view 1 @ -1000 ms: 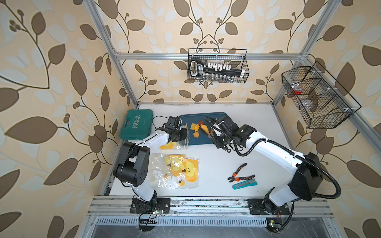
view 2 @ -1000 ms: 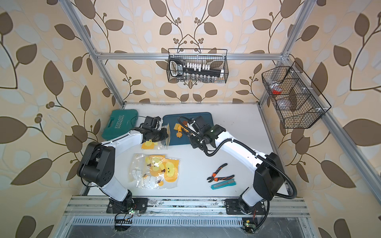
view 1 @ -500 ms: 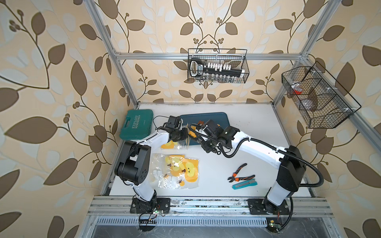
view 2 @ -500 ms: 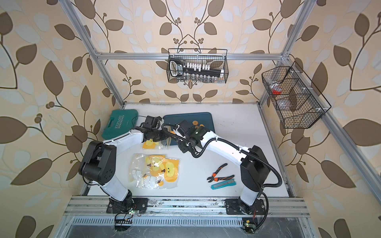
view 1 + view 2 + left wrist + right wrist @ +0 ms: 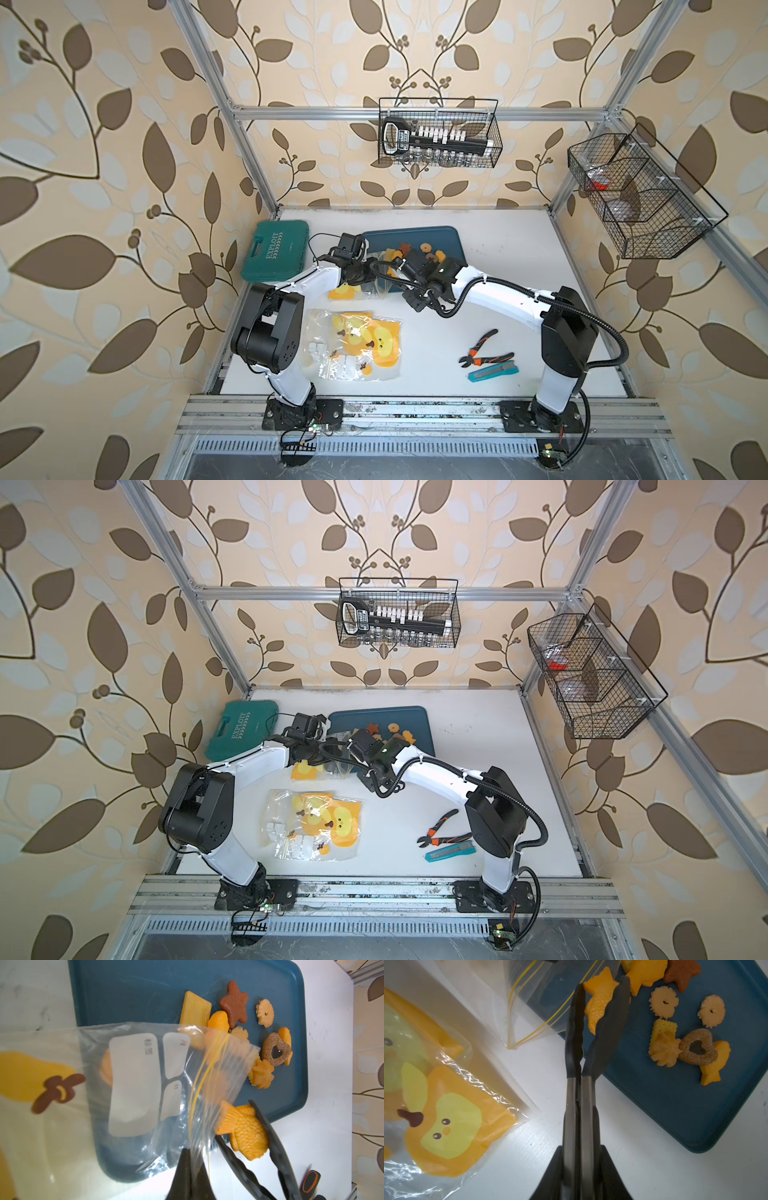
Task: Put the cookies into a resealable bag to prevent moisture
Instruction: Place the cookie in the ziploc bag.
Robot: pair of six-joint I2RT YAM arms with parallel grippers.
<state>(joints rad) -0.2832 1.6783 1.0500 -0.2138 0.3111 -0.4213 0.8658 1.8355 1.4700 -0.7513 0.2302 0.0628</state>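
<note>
1. The white desk (image 5: 498, 257) carries a dark blue rectangular plastic tray (image 5: 675, 1105) towards its far side.
2. A clear resealable plastic bag with a yellow zip line (image 5: 218, 1059) hangs partly over the tray's edge. The left gripper (image 5: 193, 1159) is pinched tight on the bag's rim.
3. The right gripper (image 5: 582, 1148) is clamped on the handles of black-tipped metal tongs (image 5: 576, 1043).
4. The cookies (image 5: 663, 1002), small orange, yellow and brown biscuits, lie loose on the tray.
5. The tongs' tips pinch one orange fish-shaped cookie (image 5: 598, 1003), which is just beside the bag's mouth.
</note>
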